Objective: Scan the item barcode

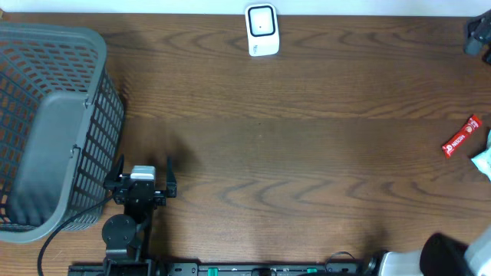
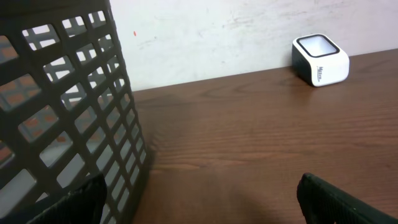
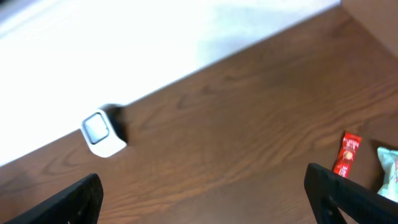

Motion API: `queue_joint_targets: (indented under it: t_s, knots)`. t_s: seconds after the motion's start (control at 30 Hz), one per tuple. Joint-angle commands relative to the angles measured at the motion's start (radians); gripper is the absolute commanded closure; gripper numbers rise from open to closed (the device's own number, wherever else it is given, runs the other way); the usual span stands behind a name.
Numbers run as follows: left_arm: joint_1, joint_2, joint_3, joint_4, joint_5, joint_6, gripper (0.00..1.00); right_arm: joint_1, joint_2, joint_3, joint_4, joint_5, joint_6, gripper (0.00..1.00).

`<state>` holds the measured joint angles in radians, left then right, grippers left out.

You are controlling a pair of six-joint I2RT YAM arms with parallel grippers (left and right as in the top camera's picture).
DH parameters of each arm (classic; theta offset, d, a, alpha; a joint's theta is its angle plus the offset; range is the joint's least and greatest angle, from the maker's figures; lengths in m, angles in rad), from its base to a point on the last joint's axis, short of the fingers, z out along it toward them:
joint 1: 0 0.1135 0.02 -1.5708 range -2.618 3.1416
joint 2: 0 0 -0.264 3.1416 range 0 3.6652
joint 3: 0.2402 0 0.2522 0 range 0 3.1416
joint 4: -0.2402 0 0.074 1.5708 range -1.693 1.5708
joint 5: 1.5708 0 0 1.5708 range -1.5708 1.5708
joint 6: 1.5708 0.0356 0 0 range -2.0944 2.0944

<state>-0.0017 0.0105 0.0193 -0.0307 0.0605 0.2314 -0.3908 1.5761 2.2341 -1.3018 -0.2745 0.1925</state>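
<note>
**Sachet at 3 o'clock, both grippers empty**

The sachet lies flat on the worktop, beside a pale packet, well apart from the scanner at 12. Its window faces up, so the sachet probably has to be carried over it. Your right gripper hangs high near 5 o'clock, fingers spread wide, holding nothing. Your left gripper sits open by the basket at 8.
</note>
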Motion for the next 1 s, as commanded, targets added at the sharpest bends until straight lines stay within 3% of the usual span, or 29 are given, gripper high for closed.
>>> queue_joint_targets:
  t_s: [0.0,0.27,0.5,0.63,0.97]
  knots:
    - [0.003,-0.006,-0.015,-0.036,-0.002,-0.012,0.02,0.008,-0.058,-0.001,-0.004,-0.004,-0.014,0.01]
    - [0.003,-0.006,-0.015,-0.036,-0.002,-0.012,0.02,0.020,-0.208,-0.007,-0.060,-0.016,-0.030,0.01]
    - [0.003,-0.006,-0.015,-0.036,-0.002,-0.012,0.02,0.196,-0.394,-0.120,0.123,-0.015,-0.319,0.01]
    - [0.003,-0.006,-0.015,-0.036,-0.002,-0.012,0.02,0.292,-0.559,-0.301,0.286,-0.014,-0.397,0.01]
    - [0.003,-0.006,-0.015,-0.036,-0.002,-0.013,0.02,0.383,-1.034,-0.972,0.717,-0.031,-0.364,0.01]
